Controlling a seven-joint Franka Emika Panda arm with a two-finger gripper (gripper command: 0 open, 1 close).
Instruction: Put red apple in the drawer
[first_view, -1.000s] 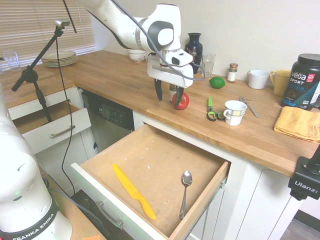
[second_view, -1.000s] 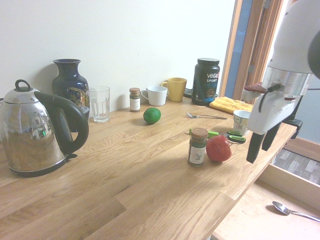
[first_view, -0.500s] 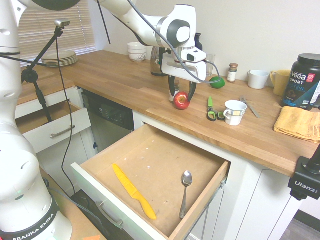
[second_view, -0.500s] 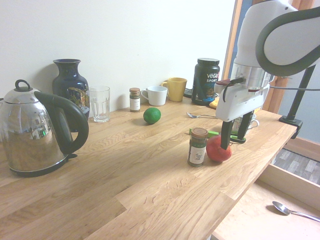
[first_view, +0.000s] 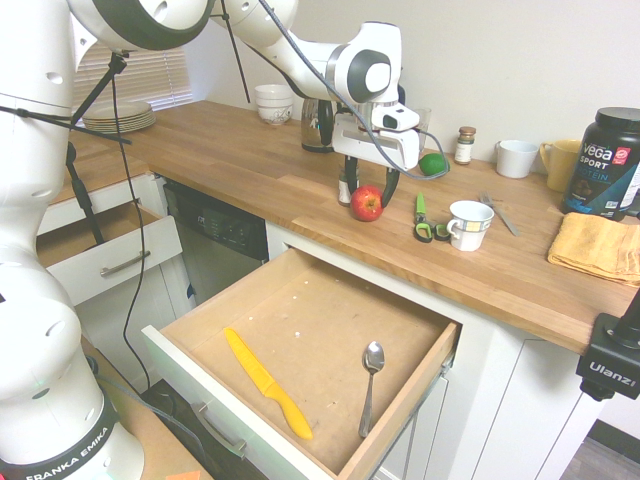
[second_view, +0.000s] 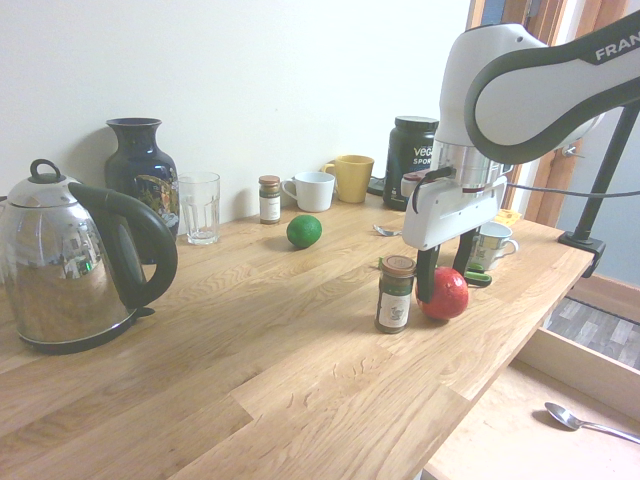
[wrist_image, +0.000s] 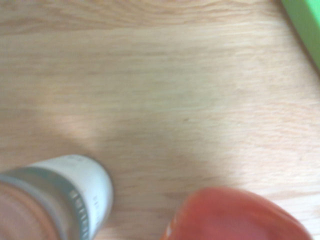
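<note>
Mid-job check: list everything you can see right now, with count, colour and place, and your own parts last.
red apple: 1, red, countertop near front edge.
drawer: 1, white front, brown bottom, pulled open below.
knife: 1, yellow, in drawer.
spoon: 1, silver, in drawer.
spice jar: 1, brown lid, beside apple.
lime: 1, green, behind apple.
scissors: 1, green, right of apple.
mugs: 3, two white, one yellow.
kettle: 1, steel.
vase: 1, dark blue.
glass: 1, clear.
tub: 1, black.
cloth: 1, yellow.
small drawer: 1, white, open, far left.
tool: 1, black fingers open, around apple.
</note>
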